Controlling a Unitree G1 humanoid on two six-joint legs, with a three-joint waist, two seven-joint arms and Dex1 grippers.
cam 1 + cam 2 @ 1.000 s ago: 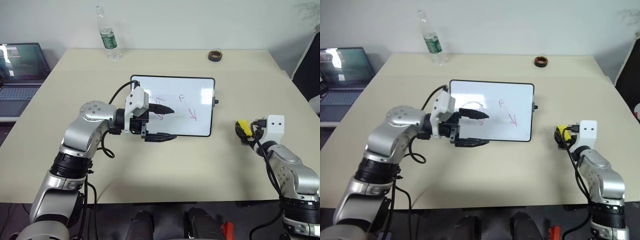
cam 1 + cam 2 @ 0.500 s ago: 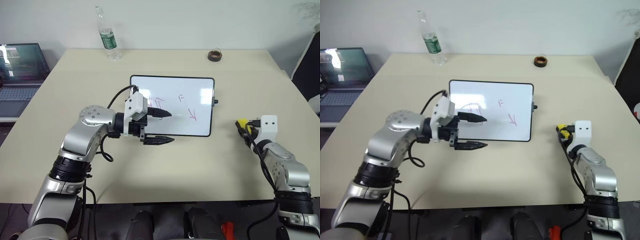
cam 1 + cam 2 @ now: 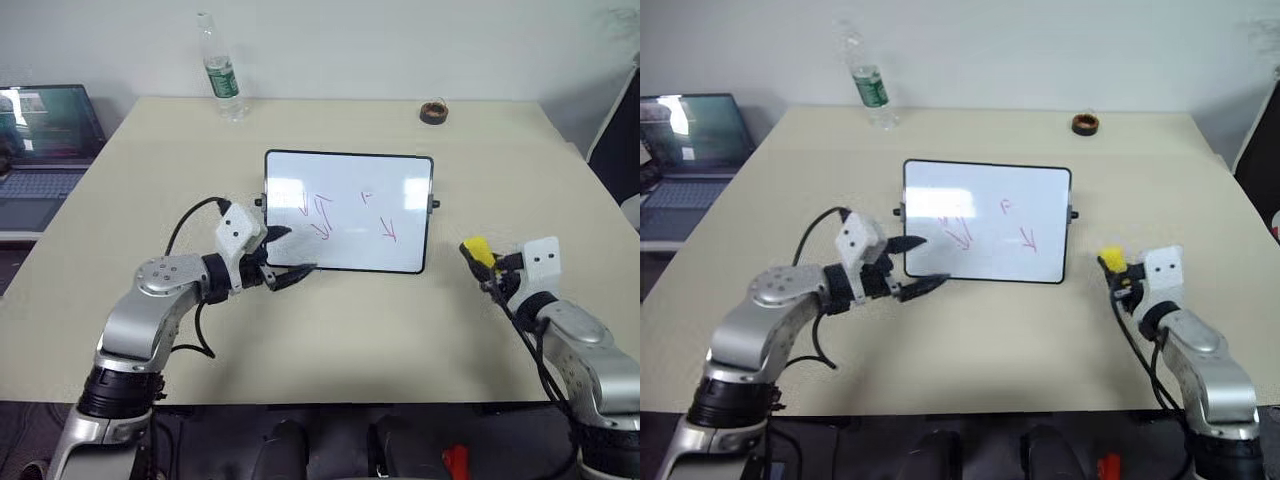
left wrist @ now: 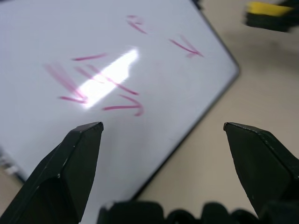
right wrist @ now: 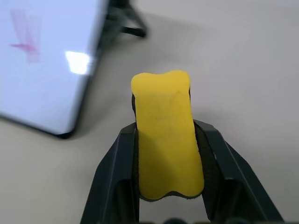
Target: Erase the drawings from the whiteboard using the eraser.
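The whiteboard (image 3: 350,211) lies flat at the table's middle, with pink-red drawings (image 3: 320,214) on its left half and smaller ones (image 3: 388,230) to the right. My left gripper (image 3: 289,254) is open at the board's near left corner, one finger over the board, the other over its near edge. In the left wrist view the drawings (image 4: 100,86) lie just beyond the spread fingers (image 4: 70,168). The yellow eraser (image 3: 476,250) is lifted off the table to the right of the board, with my right gripper (image 3: 482,262) shut on it. The right wrist view has the eraser (image 5: 166,133) clamped between both fingers.
A plastic bottle (image 3: 220,68) stands at the table's far left edge. A dark tape roll (image 3: 433,112) lies at the far right. An open laptop (image 3: 45,140) sits on a side surface to the left. Bare tabletop (image 3: 380,330) stretches between my arms.
My right gripper shut on the eraser and lifted it, shifting toward the board. My left gripper pulled back from over the board to its near left corner, turning further toward the board.
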